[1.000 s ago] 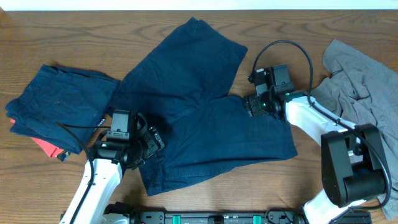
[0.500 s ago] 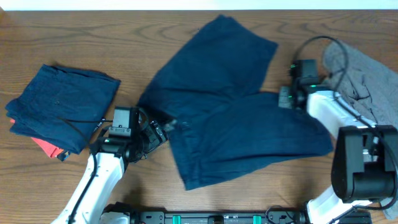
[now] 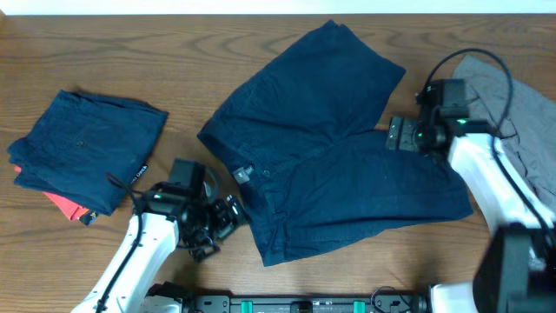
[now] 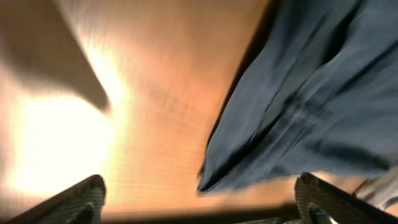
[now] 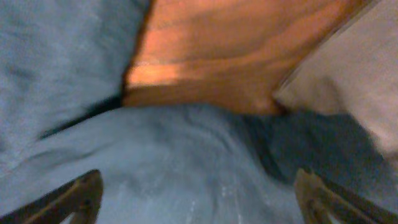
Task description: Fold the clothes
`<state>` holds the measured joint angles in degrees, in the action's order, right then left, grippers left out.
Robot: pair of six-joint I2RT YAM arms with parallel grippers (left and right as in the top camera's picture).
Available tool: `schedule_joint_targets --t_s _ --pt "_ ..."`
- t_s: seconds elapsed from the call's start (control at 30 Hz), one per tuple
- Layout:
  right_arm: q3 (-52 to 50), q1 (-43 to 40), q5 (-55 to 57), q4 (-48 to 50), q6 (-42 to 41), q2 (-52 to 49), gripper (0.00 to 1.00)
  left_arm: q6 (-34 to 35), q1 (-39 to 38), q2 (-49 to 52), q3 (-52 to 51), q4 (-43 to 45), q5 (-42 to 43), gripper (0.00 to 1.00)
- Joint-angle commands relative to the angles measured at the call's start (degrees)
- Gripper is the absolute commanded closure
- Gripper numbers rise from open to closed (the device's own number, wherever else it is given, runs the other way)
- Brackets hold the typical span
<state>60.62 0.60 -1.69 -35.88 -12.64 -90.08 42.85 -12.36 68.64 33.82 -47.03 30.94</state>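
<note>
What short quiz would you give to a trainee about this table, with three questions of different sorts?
1. True or false: the spread navy shorts and the folded navy garment lie apart, not touching.
2. Multiple choice: the grey garment lies at the robot's A) left, B) right, C) middle.
3. Short answer: what does the left end effector hold?

Key: 1 true; 2 B; 3 nothing, its jaws stand open.
</note>
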Motion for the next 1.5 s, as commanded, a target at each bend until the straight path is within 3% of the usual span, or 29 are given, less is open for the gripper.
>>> schedule_joint_targets --t_s 0.0,0.2,0.4,0.63,0.73,1.0,1.1,1.23,1.37,1.47 --pt "2.0 -0.2 -0.2 -3.3 -0.8 6.2 0.01 10.8 -4.9 -0.5 -0.4 -1.5 2.1 0.02" --pt "2.0 -0.2 -0.1 -9.6 -0.9 10.5 0.01 32.7 -18.0 -0.4 -1.6 6.5 -0.9 0.02" --pt "1.9 -0.2 0.0 -11.3 -1.5 10.3 0.01 52.6 -30.6 -0.2 -1.9 10.1 -11.7 0.02" --pt "1.9 -0.2 0.0 -11.4 -1.5 10.3 0.01 64.7 -39.8 -0.2 -1.9 12.4 -18.5 0.02" --pt "1.9 -0.2 0.0 -11.8 -1.5 10.3 0.01 65.9 -41.5 0.2 -2.0 13.3 -23.6 0.02" --pt "1.9 -0.2 -0.1 -12.0 -1.7 10.3 0.01 66.5 -41.7 6.5 -3.4 21.3 -23.9 0.03" --pt "1.9 -0.2 -0.1 -12.9 -2.1 10.3 0.01 66.2 -41.7 9.8 -3.4 22.8 -22.6 0.20" --pt "1.9 -0.4 0.9 -16.3 -4.0 10.3 0.01 58.8 -41.1 10.6 -3.4 22.7 -27.0 0.60" --pt "1.9 -1.4 3.6 -23.9 -15.0 10.3 0.01 50.1 -36.3 8.6 -3.4 22.7 -27.8 0.72" --pt "1.8 -1.4 2.2 -28.4 -17.6 10.3 0.01 43.9 -31.5 5.8 -3.4 22.7 -27.5 0.78"
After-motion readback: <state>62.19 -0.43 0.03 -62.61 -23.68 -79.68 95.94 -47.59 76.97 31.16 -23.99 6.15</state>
